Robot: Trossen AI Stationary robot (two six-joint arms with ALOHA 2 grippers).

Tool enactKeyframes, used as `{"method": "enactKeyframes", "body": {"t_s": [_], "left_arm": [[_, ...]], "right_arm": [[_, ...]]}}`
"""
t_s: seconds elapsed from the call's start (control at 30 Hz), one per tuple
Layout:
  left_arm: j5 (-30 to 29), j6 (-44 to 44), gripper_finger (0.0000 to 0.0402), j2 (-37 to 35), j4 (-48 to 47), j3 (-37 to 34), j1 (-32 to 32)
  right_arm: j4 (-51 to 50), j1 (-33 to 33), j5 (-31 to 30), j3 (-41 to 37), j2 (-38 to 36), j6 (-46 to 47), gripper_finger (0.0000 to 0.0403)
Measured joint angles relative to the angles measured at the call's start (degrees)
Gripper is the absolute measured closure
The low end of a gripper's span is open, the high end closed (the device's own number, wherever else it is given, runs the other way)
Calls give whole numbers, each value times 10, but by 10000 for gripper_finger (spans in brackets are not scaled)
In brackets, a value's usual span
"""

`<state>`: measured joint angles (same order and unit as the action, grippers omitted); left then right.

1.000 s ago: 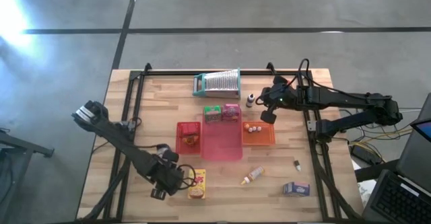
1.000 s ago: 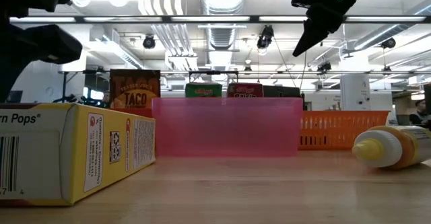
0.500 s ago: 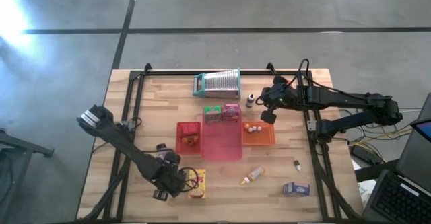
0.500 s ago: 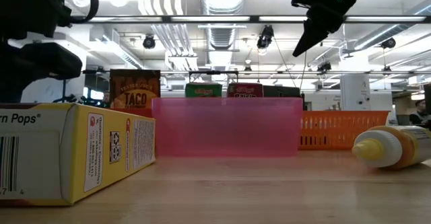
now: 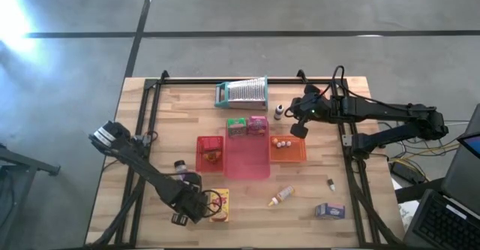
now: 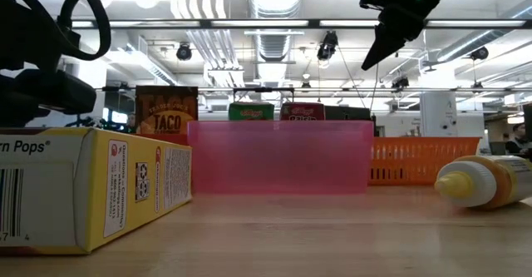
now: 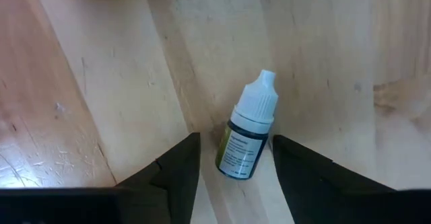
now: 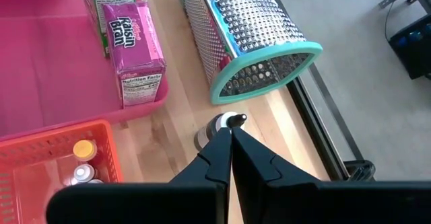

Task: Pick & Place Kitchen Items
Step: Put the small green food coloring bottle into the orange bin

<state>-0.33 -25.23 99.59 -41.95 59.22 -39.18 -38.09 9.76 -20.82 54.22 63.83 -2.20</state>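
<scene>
Lowered left claw (image 7: 232,173) now straddles small dropper bottle (image 7: 246,137), fingers parted, not gripping.

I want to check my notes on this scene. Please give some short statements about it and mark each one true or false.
1. A small dropper bottle lies between the left end effector's open fingers. True.
2. The right end effector is open. False: it is shut, above a small dark jar.
3. The pink Raisin Bran box stands in the pink tray. True.
4. The grater lies inside the orange tray. False: it lies on the table's far side.
</scene>
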Motion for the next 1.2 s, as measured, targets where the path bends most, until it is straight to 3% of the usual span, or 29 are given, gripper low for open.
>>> {"method": "enactKeyframes", "body": {"t_s": [0.4,0.63,0.73,0.97,1.2], "left_arm": [[7,-3,294,-1,-1,1,1],[18,-3,307,-1,3,22,0],[18,-3,307,-6,4,33,0],[-5,0,307,-52,15,57,15],[-55,35,307,-115,87,70,57]], "right_arm": [[0,0,1,0,0,0,394],[0,0,4,0,0,-1,394],[4,0,43,0,0,-28,394],[70,-20,224,0,0,-86,394],[119,-101,238,-5,0,-97,394]]}}
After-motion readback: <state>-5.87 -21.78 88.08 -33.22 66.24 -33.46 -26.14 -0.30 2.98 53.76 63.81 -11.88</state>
